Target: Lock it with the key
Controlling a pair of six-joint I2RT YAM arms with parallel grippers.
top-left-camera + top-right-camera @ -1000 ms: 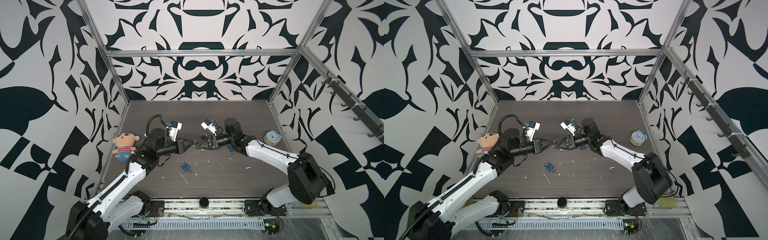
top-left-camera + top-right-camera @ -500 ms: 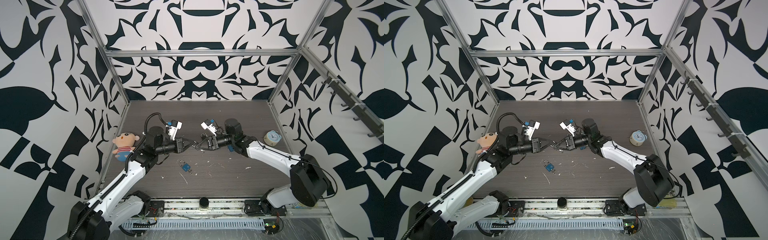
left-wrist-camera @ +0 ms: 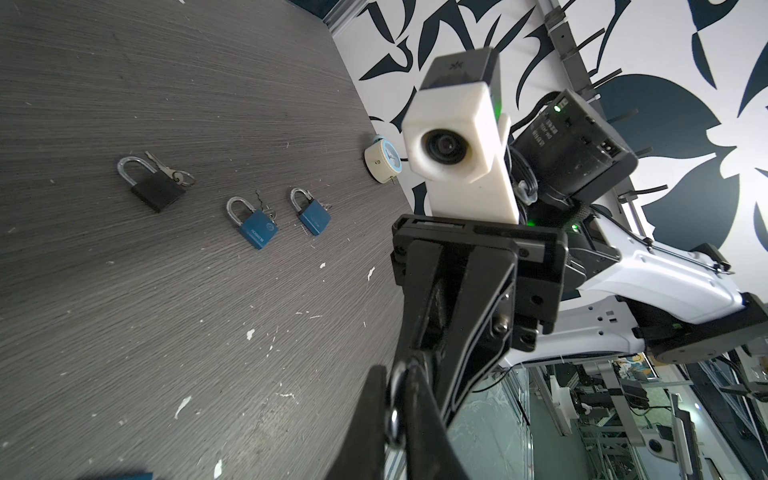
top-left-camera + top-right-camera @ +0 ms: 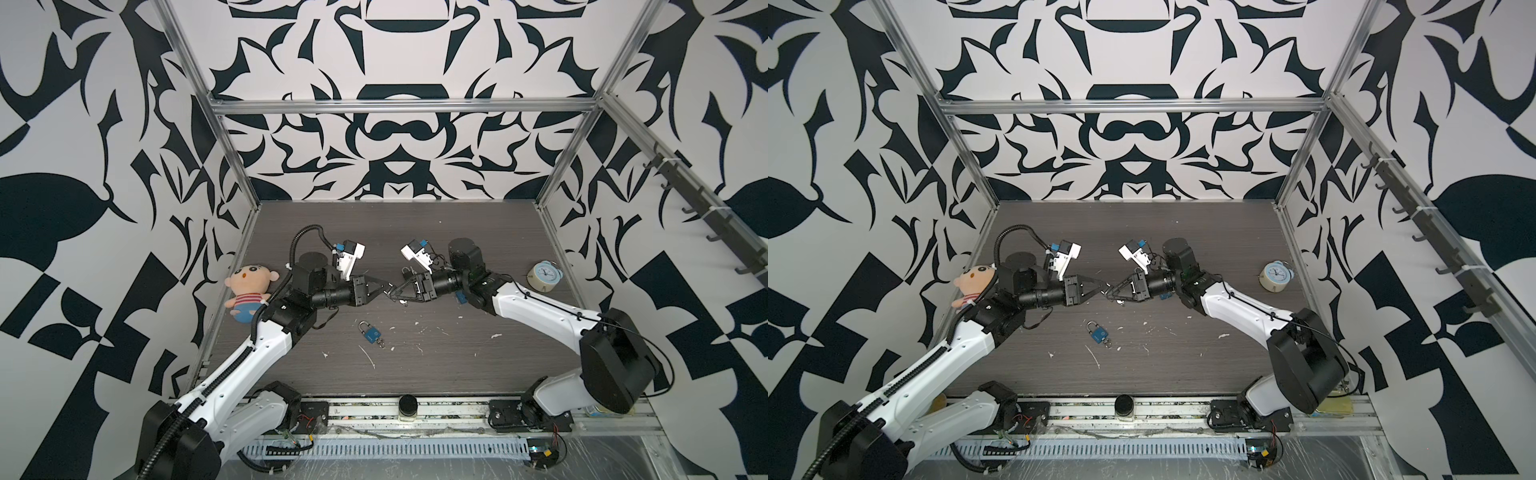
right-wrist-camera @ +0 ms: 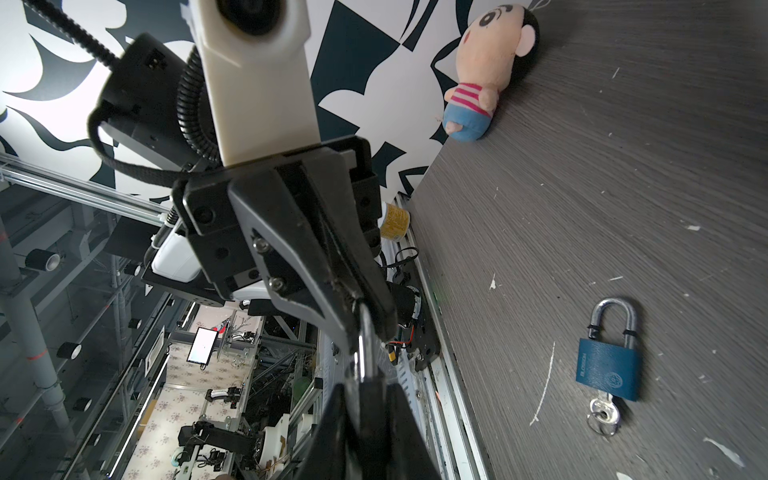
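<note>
My two grippers meet tip to tip above the middle of the table in both top views. The right gripper [image 4: 397, 291] [image 5: 368, 386] is shut on a small dark padlock [image 5: 370, 401], mostly hidden between its fingers. A slim silver key [image 5: 363, 340] runs from the padlock into the left gripper [image 4: 387, 288] [image 3: 395, 388]. That gripper is shut on the key's round head [image 3: 395, 411]. Whether the padlock's shackle is closed is hidden.
A blue padlock [image 4: 371, 333] [image 5: 606, 370] with a key in its base lies in front of the grippers. A black padlock [image 3: 153, 185] and two blue padlocks [image 3: 254, 226] [image 3: 312, 215] lie further back. A plush doll [image 4: 247, 293] sits left, an alarm clock [image 4: 544, 279] right. White scraps litter the wood.
Both grippers stay tip to tip with the same holds. The left arm's wrist and elbow have shifted only slightly.
</note>
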